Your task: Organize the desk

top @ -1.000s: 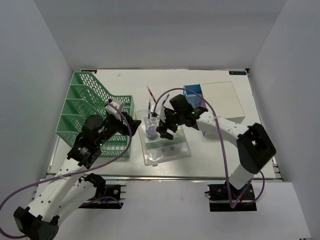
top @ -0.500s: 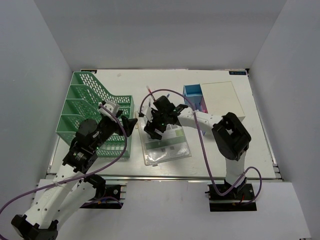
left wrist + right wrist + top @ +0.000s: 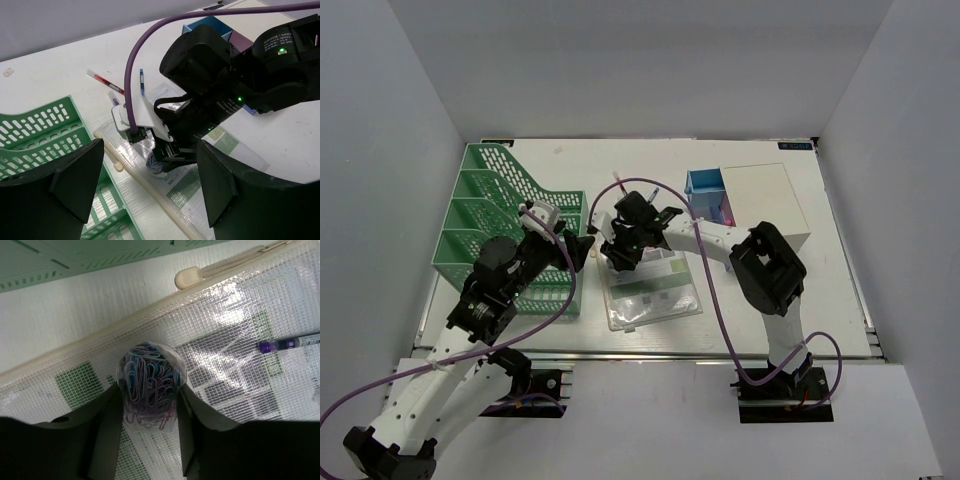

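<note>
From above, the white worktop [image 3: 770, 290] fills the middle of the view and carries everything else. On it are one green mesh file rack [image 3: 485, 215] at the left, one clear mesh zip pouch [image 3: 655, 295] lying flat in the centre, and one white box [image 3: 765, 195] at the right with a blue and a pink drawer. Two pens show beyond the pouch, a red pen [image 3: 617, 180] and a blue pen [image 3: 656, 192]. The right gripper [image 3: 620, 255] hangs over the pouch's far left corner. The left gripper [image 3: 582, 248] is just beside it, at the rack's right edge.

In the left wrist view, the left gripper [image 3: 147, 195] is released, its two fingers [image 3: 75, 185] spread wide with nothing between them. Ahead of it the right gripper clasps a small clear tub [image 3: 156, 162]. Three pens lie beyond: red, blue and a purple pen [image 3: 114, 98].

In the right wrist view, the right gripper [image 3: 149, 392] is clenched on that one round tub of paper clips [image 3: 150, 367], one finger on either side, above the pouch mesh. The purple pen lies at the right. The pouch's single zip pull [image 3: 187, 276] rests on bare worktop near the rack.
</note>
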`<state>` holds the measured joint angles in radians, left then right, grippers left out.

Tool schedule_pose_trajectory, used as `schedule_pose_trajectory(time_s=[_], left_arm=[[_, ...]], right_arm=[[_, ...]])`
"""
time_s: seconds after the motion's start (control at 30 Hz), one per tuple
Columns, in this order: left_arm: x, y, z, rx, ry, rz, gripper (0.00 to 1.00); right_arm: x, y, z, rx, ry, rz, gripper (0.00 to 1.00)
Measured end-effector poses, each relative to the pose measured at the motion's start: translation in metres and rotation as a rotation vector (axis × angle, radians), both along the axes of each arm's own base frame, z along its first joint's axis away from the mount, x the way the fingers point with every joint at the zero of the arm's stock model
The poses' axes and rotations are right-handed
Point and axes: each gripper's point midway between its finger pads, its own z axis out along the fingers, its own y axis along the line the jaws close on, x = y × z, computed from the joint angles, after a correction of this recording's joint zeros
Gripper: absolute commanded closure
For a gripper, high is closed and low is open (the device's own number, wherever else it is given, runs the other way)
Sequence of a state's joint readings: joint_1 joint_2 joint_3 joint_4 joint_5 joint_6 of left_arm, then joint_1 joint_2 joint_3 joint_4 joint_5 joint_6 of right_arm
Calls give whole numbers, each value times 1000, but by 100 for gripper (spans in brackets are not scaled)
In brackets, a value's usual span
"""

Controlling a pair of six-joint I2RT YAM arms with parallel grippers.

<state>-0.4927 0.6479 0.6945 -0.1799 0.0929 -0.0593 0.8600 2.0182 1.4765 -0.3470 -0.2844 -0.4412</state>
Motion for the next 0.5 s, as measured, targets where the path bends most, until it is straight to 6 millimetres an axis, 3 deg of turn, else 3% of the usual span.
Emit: schedule_pose_trajectory(time_s=[0.17,0.27,0.4,0.5], left_arm=[[0,0,1,-1,-2,0,16],[-1,0,2,-3,-5,0,16],[-2,1,3,-5,-10,0,17],[-2,1,3,-5,-10,0,17]], right_arm=[[-1,-9,5,-27,-3,-5,100],[4,-18,28,-34,-32,-24,100],[33,-28,96,43,-164,-81,100],[60,-48,150,108,-279,-164,100]])
